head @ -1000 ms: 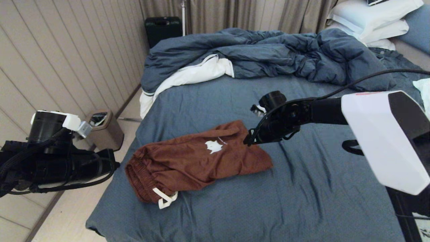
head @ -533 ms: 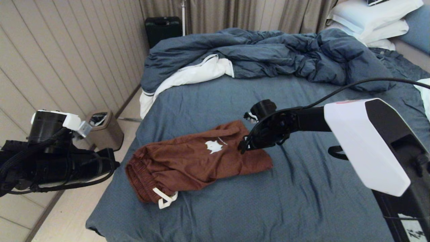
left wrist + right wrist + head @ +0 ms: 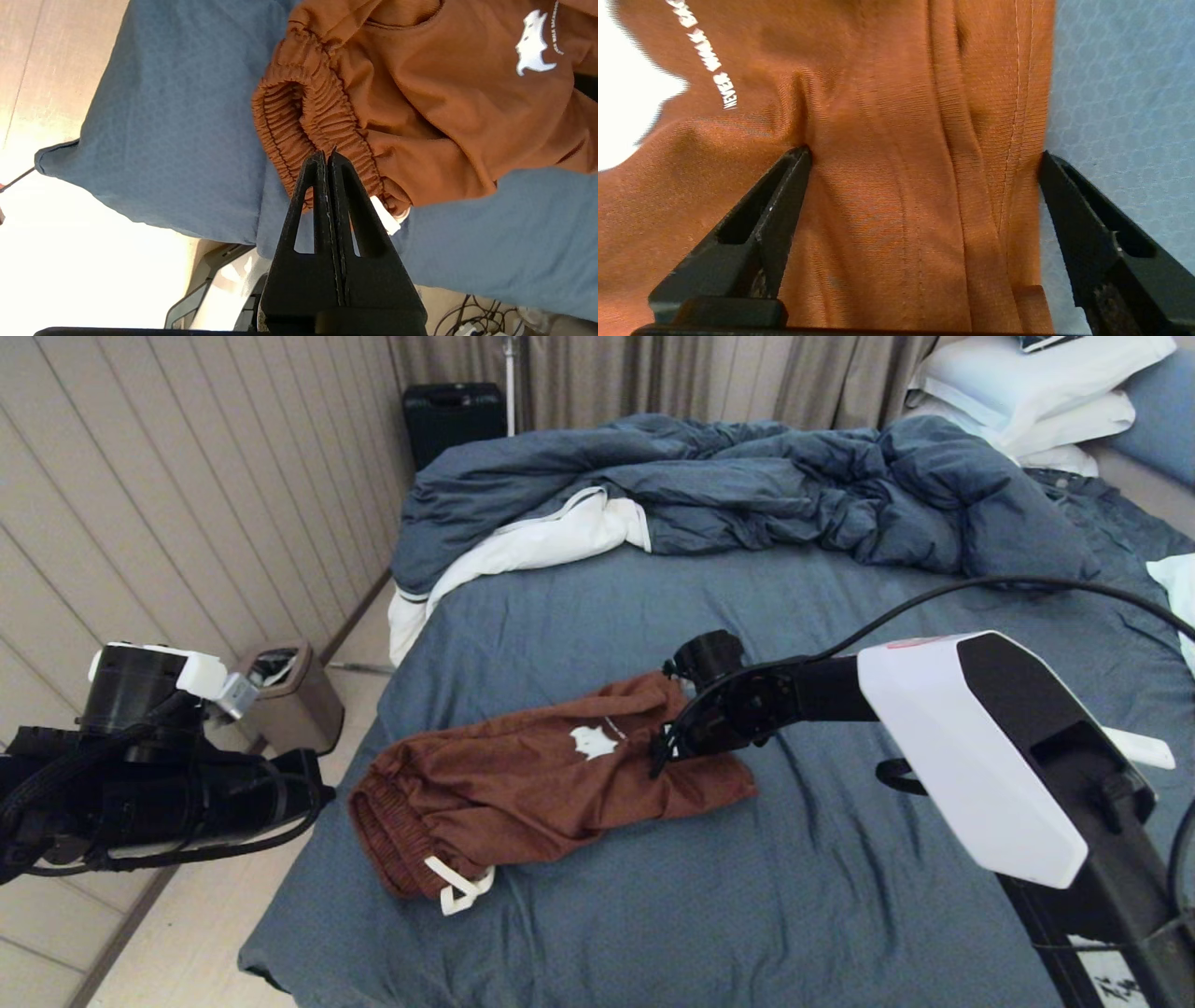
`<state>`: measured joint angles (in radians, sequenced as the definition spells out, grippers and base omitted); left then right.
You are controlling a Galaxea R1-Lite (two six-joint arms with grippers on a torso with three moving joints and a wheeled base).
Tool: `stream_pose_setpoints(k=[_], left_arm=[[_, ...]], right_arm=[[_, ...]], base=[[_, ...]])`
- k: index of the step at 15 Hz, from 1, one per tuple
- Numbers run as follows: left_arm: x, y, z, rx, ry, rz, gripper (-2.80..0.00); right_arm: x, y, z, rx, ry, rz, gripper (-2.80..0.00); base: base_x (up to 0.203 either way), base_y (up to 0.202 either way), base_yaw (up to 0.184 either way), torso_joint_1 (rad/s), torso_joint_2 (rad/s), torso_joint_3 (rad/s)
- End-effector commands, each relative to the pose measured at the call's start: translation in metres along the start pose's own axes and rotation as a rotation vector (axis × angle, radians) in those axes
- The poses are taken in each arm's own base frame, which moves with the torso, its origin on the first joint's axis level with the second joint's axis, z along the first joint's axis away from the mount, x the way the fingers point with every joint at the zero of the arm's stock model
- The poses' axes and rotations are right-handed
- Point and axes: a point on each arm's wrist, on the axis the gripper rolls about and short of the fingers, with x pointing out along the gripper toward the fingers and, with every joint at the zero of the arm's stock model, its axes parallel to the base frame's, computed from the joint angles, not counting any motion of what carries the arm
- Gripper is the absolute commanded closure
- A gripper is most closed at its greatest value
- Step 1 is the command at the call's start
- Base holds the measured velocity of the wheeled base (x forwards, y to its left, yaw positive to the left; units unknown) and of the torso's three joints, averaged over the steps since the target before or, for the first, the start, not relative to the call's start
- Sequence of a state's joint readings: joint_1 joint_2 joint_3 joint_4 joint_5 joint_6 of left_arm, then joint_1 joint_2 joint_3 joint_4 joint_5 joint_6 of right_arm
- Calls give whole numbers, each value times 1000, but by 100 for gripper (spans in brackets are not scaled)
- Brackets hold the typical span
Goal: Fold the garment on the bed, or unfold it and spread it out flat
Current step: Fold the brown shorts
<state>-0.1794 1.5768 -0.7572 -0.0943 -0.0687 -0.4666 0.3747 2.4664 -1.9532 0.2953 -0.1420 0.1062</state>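
While left gripper (image 3: 327,156) parks jaws together off-bed, right gripper (image 3: 924,154) jaws spread astride garment (image 3: 551,775) hem edge

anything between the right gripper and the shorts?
Nothing visible. The right gripper is open right over the shorts, fingers straddling a fold near the leg hem, on the bed. The left gripper is shut, parked off the bed edge.

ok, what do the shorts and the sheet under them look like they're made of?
Shorts: soft matte knit, probably cotton-blend jersey; fine ribbed weave and stitched hem show in the right wrist view, and the gathered waistband looks elastic. Sheet: thin matte woven fabric with a small honeycomb texture, creasing softly; the fibre itself can't be told.
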Motion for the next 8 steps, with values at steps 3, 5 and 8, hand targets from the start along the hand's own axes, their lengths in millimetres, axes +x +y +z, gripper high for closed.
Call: stream_pose_setpoints(k=[3, 5, 8], left_arm=[[2, 0, 0, -5, 5, 2, 0], [5, 1, 0, -7, 6, 7, 0], [6, 1, 0, -7, -2, 4, 0]], right_arm=[[6, 7, -5, -12, 6, -14, 0], [4, 7, -2, -11, -6, -13, 0], [0, 3, 0, -3, -13, -17, 0]], base=[[0, 0, 0, 0, 0, 0], [0, 0, 0, 0, 0, 0], [0, 0, 0, 0, 0, 0]])
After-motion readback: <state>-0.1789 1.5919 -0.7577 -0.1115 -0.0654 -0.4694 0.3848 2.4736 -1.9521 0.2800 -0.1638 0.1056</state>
